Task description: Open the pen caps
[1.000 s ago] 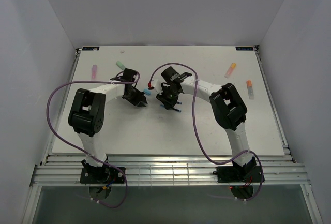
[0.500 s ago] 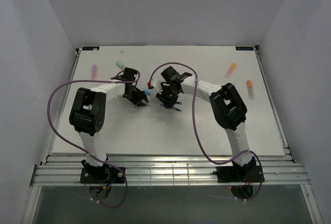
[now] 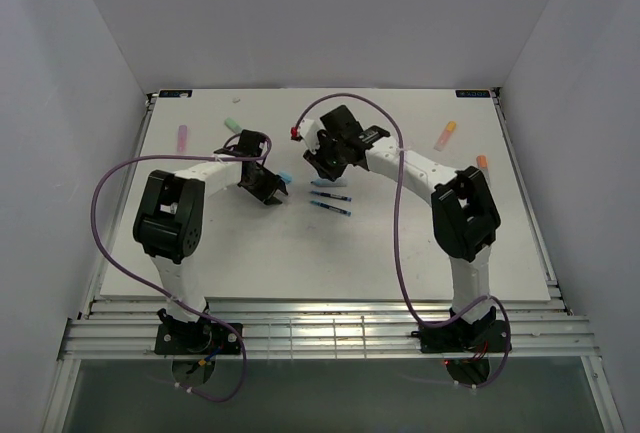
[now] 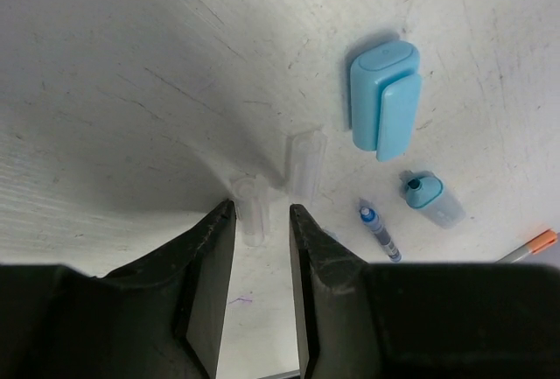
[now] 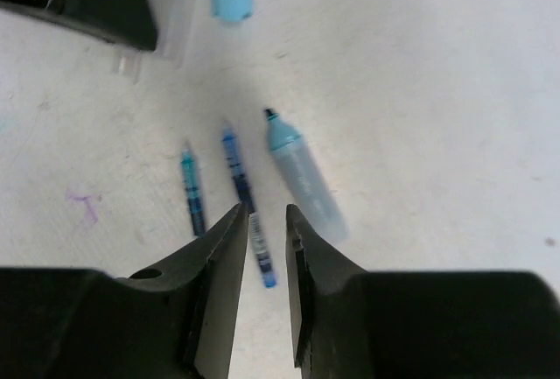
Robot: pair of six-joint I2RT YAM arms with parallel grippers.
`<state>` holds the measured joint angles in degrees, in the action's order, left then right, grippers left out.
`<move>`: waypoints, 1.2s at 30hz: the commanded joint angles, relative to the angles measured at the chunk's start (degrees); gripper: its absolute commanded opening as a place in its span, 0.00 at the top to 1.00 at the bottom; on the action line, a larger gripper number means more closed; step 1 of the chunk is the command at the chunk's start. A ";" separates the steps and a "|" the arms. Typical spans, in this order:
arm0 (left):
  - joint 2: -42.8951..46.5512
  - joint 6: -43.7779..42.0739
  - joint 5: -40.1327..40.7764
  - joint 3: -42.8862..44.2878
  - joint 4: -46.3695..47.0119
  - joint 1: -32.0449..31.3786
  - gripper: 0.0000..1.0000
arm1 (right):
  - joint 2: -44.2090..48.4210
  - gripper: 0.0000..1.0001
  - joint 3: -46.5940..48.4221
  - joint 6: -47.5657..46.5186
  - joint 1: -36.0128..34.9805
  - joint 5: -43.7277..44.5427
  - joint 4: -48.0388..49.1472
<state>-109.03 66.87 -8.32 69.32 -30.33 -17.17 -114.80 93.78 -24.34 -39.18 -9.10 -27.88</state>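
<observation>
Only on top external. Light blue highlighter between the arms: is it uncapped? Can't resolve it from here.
Observer: Yes. The left wrist view shows the light blue cap lying apart from the highlighter body, whose tip is bare.
Operator: Right gripper holding anything?
Observer: No. In its wrist view the right gripper is slightly open and empty, above two thin blue pens.
Operator: And the left?
Observer: The left gripper is slightly open. Two clear plastic pieces lie at its fingertips, one of them between the tips. I can't tell whether it touches either.
</observation>
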 commanded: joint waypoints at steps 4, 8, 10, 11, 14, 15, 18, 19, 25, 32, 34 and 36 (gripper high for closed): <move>5.32 -1.13 0.67 -1.29 2.73 -0.06 0.57 | 4.15 0.68 4.84 6.74 2.43 15.33 4.67; 6.20 -2.18 -0.29 -0.94 3.43 -0.06 0.57 | 4.85 0.01 4.31 17.20 7.96 25.33 6.60; 6.38 -2.71 -0.65 -0.76 3.61 0.03 0.57 | 5.29 0.10 4.22 20.37 9.81 25.63 7.13; 6.55 -2.71 -0.91 -0.85 3.87 0.03 0.57 | 5.20 0.10 4.48 21.17 11.30 26.32 7.14; 6.99 -2.80 -1.88 -1.03 4.57 0.03 0.55 | 4.06 0.10 6.06 23.90 14.20 29.23 6.17; 7.17 -3.06 -2.40 -0.94 4.92 0.03 0.53 | 3.80 0.10 6.33 24.59 15.00 29.06 6.17; 8.04 -5.95 -2.58 0.72 5.37 -0.14 0.49 | 2.57 0.09 7.29 28.02 19.21 28.79 5.91; 8.40 -6.75 -1.89 1.16 5.28 -0.06 0.45 | 1.61 0.08 7.73 28.99 20.45 28.09 5.64; 11.47 -12.11 0.67 3.36 5.10 -0.14 0.38 | -6.64 0.08 17.74 36.20 29.68 23.35 -0.94; 13.75 -14.84 -1.00 3.72 5.19 -0.15 0.38 | -12.11 0.20 20.75 38.58 34.78 27.02 -2.88; 14.28 -15.28 -1.09 3.02 5.28 -0.15 0.38 | -13.59 0.19 20.92 38.05 35.31 27.56 -2.80; 14.99 -15.54 -1.35 2.23 5.54 -0.15 0.38 | -14.57 0.19 21.36 37.61 35.66 26.86 -2.71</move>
<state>-97.71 53.36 -9.08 71.55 -25.36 -17.17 -128.79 112.88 12.40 -3.22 16.58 -30.20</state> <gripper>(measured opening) 0.618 0.809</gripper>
